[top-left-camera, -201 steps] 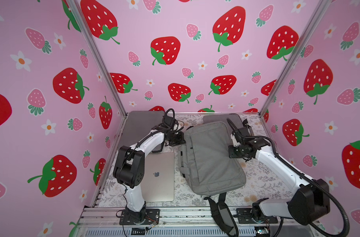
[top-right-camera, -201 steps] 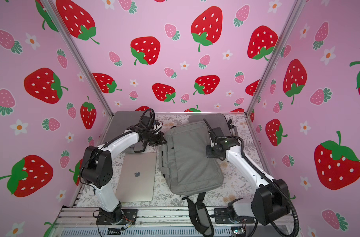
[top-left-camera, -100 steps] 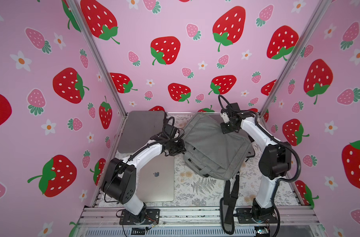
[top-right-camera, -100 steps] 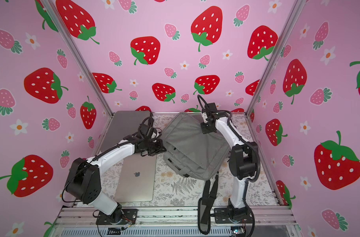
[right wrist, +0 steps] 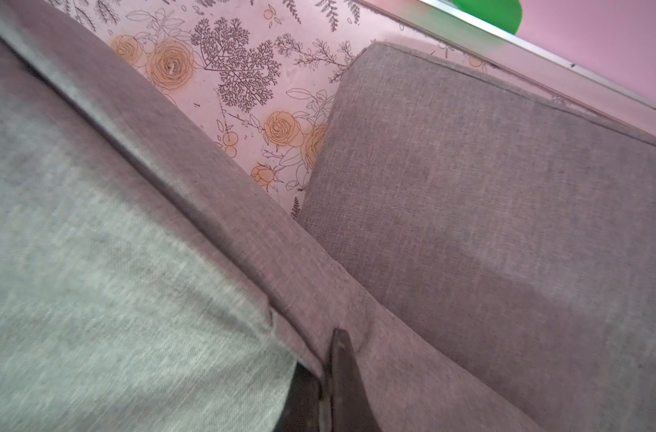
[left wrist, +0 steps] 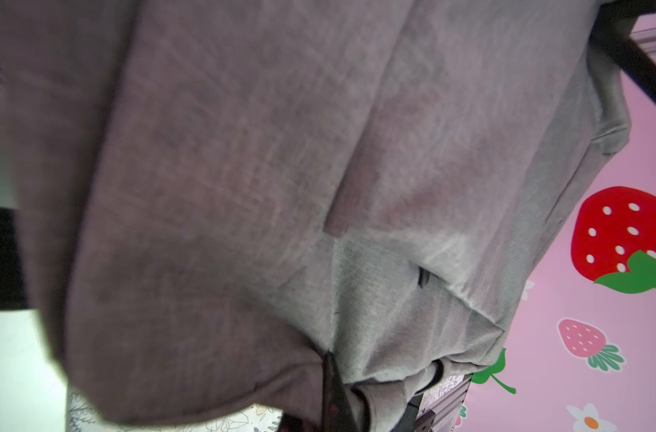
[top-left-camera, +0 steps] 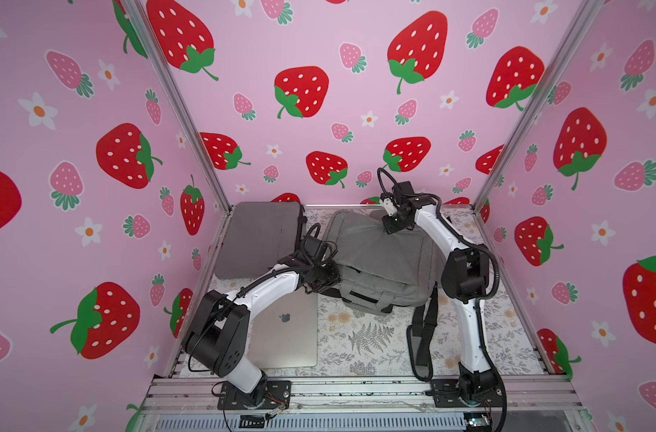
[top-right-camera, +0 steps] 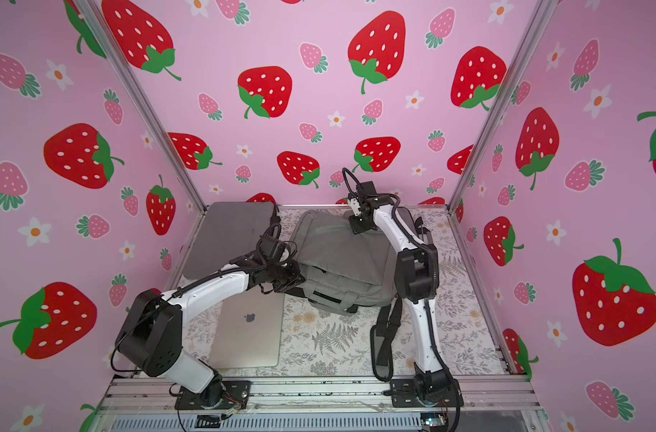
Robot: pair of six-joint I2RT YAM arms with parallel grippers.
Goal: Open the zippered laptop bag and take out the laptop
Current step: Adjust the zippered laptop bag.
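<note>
Pink strawberry walls on three sides, floral table underfoot. Left arm reaches low and long from the front rail. The left gripper is clamped on the near left corner of the bag, and its wrist view shows grey cloth bunched round a dark fingertip. Right arm stands tall, elbow folded sharply, wrist tipped down. The right gripper is pinched tight on the bag's far edge, where the cloth pulls up into a small peak. Bag: grey fabric, mid-table toward the back, slumped in folds, with a dark zip line along its near side and a black strap trailing to the front. Cannot tell whether the zip is open, nor what the bag holds. Laptop: silver, lid shut, logo up, flat on the table at front left, outside the bag, its far edge under the left wrist. Dark grey sleeve lies flat at back left, beside the bag.
</note>
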